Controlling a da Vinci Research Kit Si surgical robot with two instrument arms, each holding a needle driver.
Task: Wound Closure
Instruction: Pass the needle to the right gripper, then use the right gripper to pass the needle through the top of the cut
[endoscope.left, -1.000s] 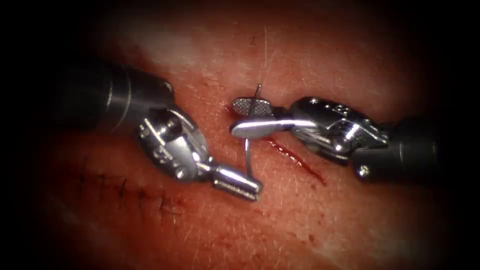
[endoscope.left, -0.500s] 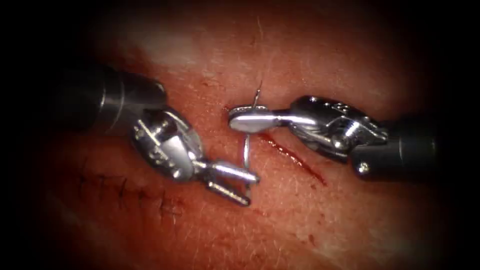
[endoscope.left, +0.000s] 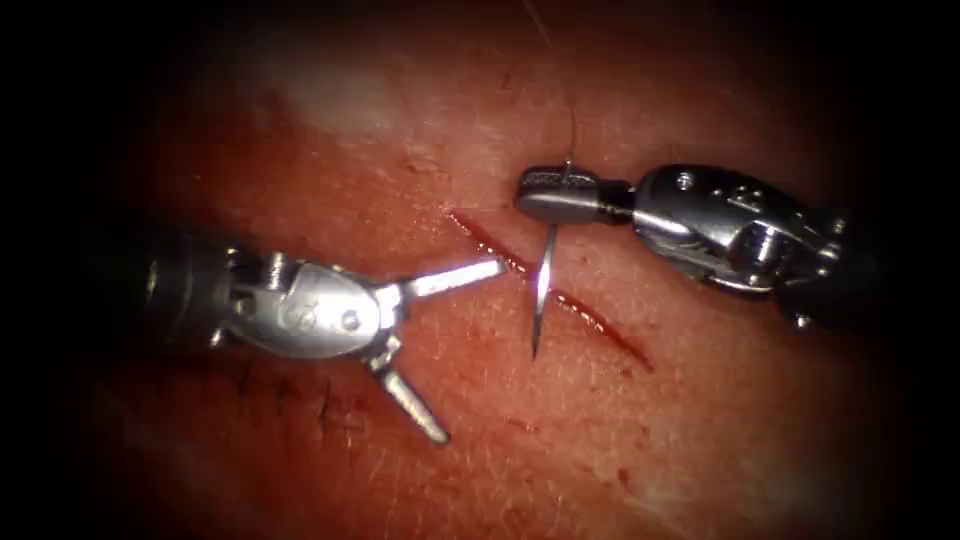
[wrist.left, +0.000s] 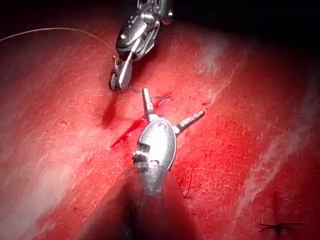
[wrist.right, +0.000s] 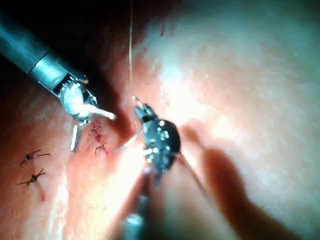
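Counting: two grippers, one needle, one thread, one cut.
Right gripper (endoscope.left: 545, 193): reaches in from 3 o'clock, clamped on the needle (endoscope.left: 541, 290) near its thread end.
Needle: hangs free above the tissue (endoscope.left: 700, 420), tip at 6 o'clock, over the cut (endoscope.left: 590, 315).
Thread (endoscope.left: 570, 120): runs toward 12 o'clock.
Left gripper (endoscope.left: 440, 350): reaches in from 9 o'clock, spread wide, holding nothing.
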